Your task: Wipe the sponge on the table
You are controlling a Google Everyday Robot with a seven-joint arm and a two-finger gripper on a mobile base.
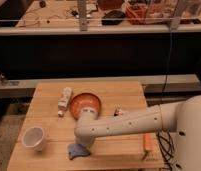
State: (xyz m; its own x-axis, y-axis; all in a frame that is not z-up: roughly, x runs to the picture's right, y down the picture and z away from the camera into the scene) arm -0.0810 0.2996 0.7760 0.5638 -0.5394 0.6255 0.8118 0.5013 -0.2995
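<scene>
The blue sponge lies flat near the front edge of the light wooden table, left of centre. My white arm reaches in from the right, and its end bends down onto the sponge. The gripper sits right over the sponge's right part and hides it, with the arm covering the fingers.
An orange bowl stands mid-table just behind the arm. A white cup sits at the front left, a small white bottle lies behind it, and an orange item rests at the front right. A cluttered workbench runs behind.
</scene>
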